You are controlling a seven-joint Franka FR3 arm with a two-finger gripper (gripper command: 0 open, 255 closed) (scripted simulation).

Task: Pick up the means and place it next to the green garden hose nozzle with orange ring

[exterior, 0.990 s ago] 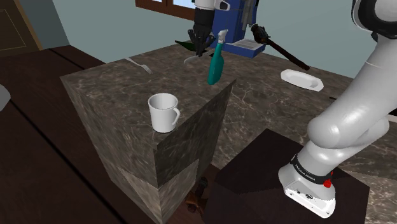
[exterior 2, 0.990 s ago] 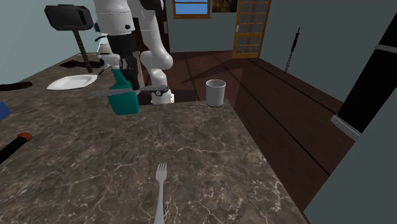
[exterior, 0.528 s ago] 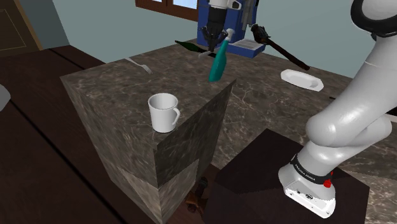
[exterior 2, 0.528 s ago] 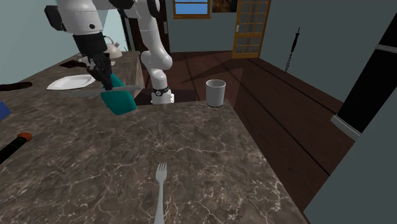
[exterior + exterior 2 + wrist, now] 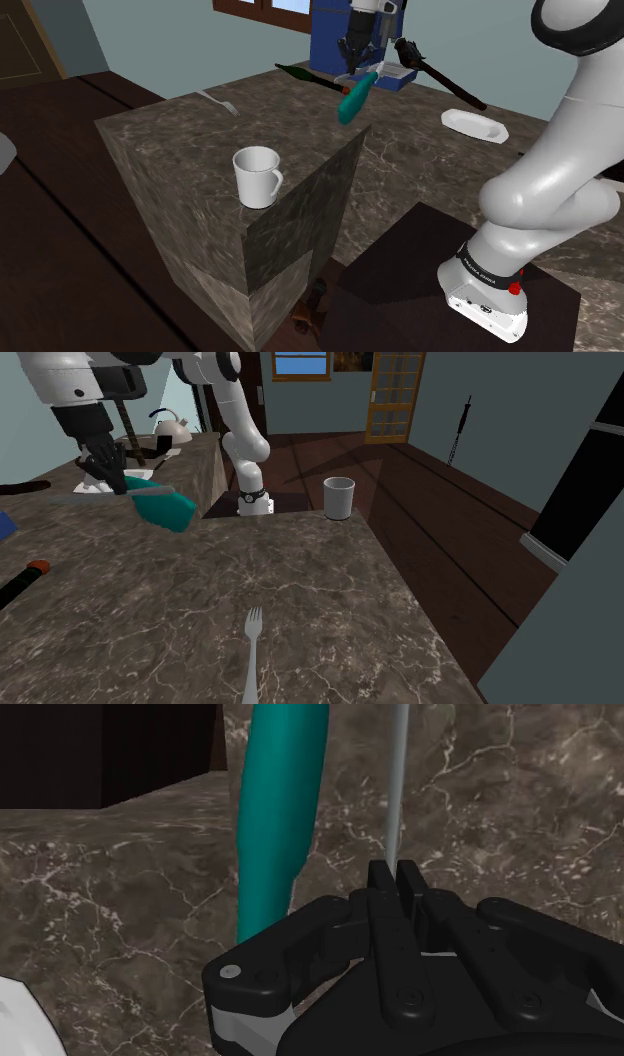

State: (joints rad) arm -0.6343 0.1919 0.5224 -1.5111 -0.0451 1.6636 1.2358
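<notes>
My gripper [image 5: 354, 70] hangs above the back of the marble counter, shut on a thin grey utensil, with a teal bottle slanting beside it. In the wrist view the fingertips [image 5: 384, 876] pinch the thin grey utensil [image 5: 398, 784], with the teal bottle [image 5: 280, 814] beside it. In the second exterior view the gripper [image 5: 108, 477] is at the left, the teal bottle [image 5: 166, 508] tilted below it. The dark green hose nozzle [image 5: 298, 71] lies on the counter just left of the gripper in the shoulder view. Its orange-ringed end [image 5: 37, 566] shows at the second exterior view's left edge.
A white mug [image 5: 257, 176] stands near the counter's front corner and a fork [image 5: 220, 102] lies toward its far left. A white plate [image 5: 472, 124], a black hammer [image 5: 440, 76] and a blue box [image 5: 335, 35] sit at the back. A grey bin [image 5: 339, 498] stands on the floor.
The arm has carried the grey utensil toward the back right in the shoulder view, leftward in the second exterior view. The teal bottle has tipped from nearly upright to a slant.
</notes>
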